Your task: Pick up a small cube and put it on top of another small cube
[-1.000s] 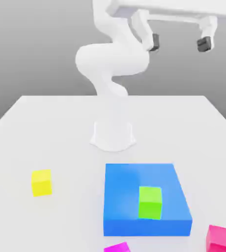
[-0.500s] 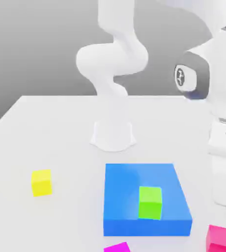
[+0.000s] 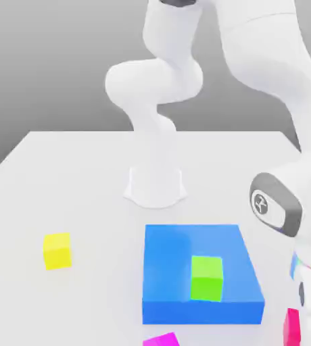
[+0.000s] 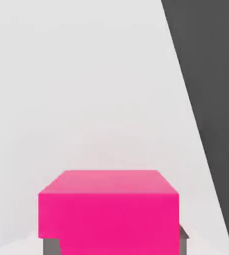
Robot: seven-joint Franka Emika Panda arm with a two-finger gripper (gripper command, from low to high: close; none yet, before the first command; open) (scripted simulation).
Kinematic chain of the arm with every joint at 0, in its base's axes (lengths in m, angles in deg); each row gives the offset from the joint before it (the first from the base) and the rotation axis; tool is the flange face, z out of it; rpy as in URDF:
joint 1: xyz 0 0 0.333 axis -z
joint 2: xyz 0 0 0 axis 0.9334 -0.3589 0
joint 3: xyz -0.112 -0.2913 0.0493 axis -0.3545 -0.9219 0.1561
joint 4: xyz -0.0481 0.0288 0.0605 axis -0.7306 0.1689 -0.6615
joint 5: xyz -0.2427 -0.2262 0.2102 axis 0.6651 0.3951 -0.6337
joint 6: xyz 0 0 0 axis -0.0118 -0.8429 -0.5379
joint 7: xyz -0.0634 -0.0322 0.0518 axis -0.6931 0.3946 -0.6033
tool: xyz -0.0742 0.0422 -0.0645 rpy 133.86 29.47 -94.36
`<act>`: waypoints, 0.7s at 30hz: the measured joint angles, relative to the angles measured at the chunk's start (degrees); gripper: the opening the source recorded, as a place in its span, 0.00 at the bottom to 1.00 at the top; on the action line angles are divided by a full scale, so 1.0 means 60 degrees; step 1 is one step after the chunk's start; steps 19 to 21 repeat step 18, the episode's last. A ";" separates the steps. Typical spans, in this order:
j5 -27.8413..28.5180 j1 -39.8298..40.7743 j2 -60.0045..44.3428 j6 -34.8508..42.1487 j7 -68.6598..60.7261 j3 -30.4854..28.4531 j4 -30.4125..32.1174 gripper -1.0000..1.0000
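The claw (image 4: pixel 115 246) is pinching the pink cube (image 4: pixel 109 216), with a dark pad against either side of it. In the exterior view the cube is near the right edge, partly behind the arm (image 3: pixel 259 47), and whether it has left the bench (image 3: pixel 84 189) is hard to judge from there.

The likeliest trouble is in the lift: if the pads have caught the cube unevenly or too near one edge, it could tilt or slip out as the arm rises. The blue block (image 3: pixel 185 313) is just beside this spot, so a low sideways carry could knock the cube against its wall. The task does not say which cube is to be the base. The green cube (image 3: pixel 206 280) stands on the block, and a path kept too low might shove it off its place. The yellow cube (image 3: pixel 57 251) is well apart on the exterior view's left, a longer carry with more time for a weak grip to give. The magenta cube (image 3: pixel 161 340) is cut by the exterior view's lower edge. On any of them, a release off centre or from too high could topple the stack.

The bench is a plain, pale, smooth surface, with the arm's white base (image 3: pixel 155 186) standing on it beyond the block. Behind it the room is a bare grey backdrop (image 3: pixel 43 67), shading darker toward the bench's far edge, with no furniture in sight.
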 joint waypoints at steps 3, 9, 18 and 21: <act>-0.0116 0.0074 0.0918 0.0727 -0.0074 0.0061 0.0193 0.00; -0.0758 0.1436 0.1998 0.1513 0.0255 -0.1107 0.0494 0.00; -0.1525 0.2410 0.1145 0.0624 0.0209 -0.1676 0.0557 1.00; -0.1525 0.2410 0.1145 0.0624 0.0209 -0.1676 0.0557 1.00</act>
